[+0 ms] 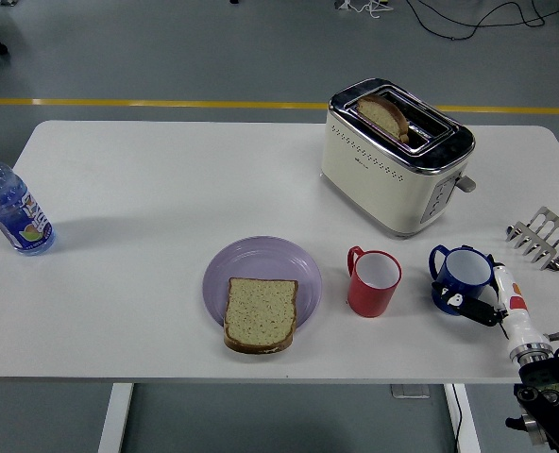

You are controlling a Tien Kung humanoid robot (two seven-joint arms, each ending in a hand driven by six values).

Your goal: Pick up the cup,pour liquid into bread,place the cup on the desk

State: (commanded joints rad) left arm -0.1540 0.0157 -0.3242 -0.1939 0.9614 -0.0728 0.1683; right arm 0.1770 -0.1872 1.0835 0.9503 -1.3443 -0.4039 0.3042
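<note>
Put-down step: my right hand (487, 304) is opening its fingers round the blue cup (460, 276), which stands on the table (147, 189) right of the red cup (374, 282). Next I'd open the hand fully and back away, leaving the cup on the table

R hand (482, 304) opens round blue cup (461, 276) beside red cup (374, 281).
</note>
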